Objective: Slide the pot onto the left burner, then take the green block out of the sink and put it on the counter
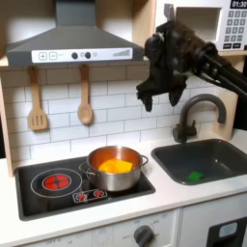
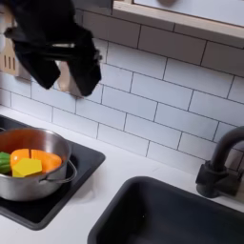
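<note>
1. In the first exterior view, the green block (image 1: pixel 196 177) lies in the dark grey sink (image 1: pixel 170 160), in front of the arched faucet (image 1: pixel 191 114).
2. The shiny steel pot (image 1: pixel 115 171) sits on the black cooktop (image 1: pixel 39 201), on the burner at the first exterior view's right.
3. The second exterior view reveals a green piece (image 2: pixel 5 162) among the pot's orange-yellow pieces (image 2: pixel 33 162).
4. The black gripper (image 1: pixel 159 94) hangs high, empty; its opening is wide.

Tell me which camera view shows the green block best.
The first exterior view: the green block lies small but unobstructed on the floor of the sink. In the second exterior view, the visible part of the sink is only dark basin, with no green block to be made out.
</note>
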